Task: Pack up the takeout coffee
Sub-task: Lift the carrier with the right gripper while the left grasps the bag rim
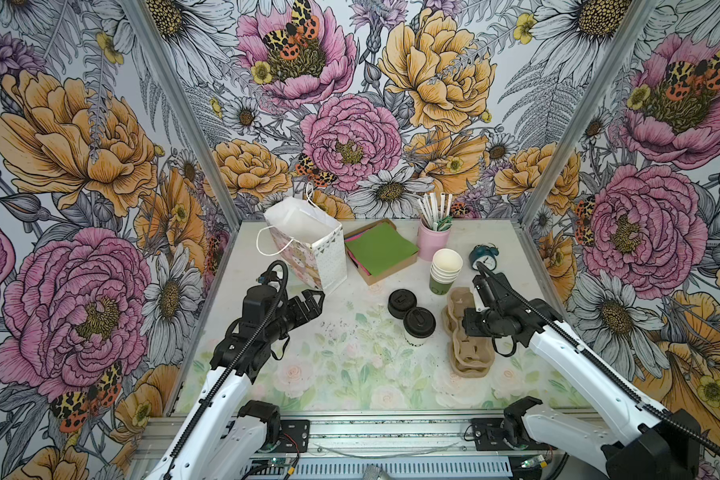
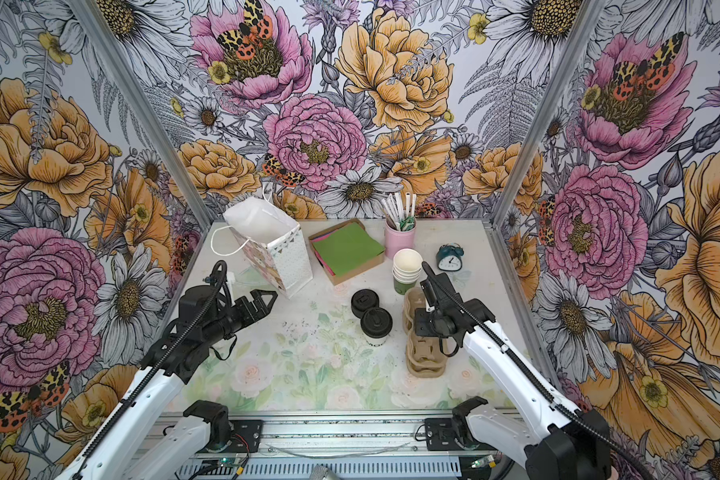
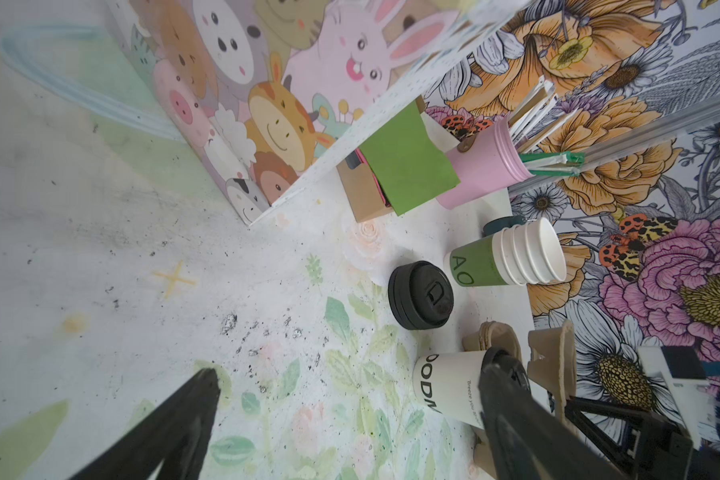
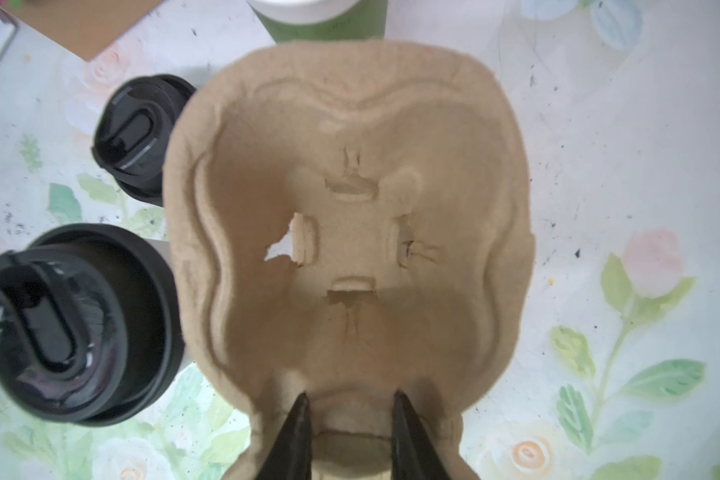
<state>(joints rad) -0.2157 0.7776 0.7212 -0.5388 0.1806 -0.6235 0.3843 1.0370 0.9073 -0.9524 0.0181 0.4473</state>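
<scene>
Main risk, as I judge it: the right fingers [image 4: 306,409] are clenched on the middle ridge of the top pulp cup carrier [image 4: 350,166], and a swing could knock over the takeout coffee [image 4: 71,324]. The coffee stands upright on the desk [image 1: 350,365], just beside that carrier on its gift bag [image 1: 308,249] side. The thin pulp might also tear. The left fingers [image 3: 200,395] are spread wide and empty, hovering beyond the coffee from the carrier
</scene>
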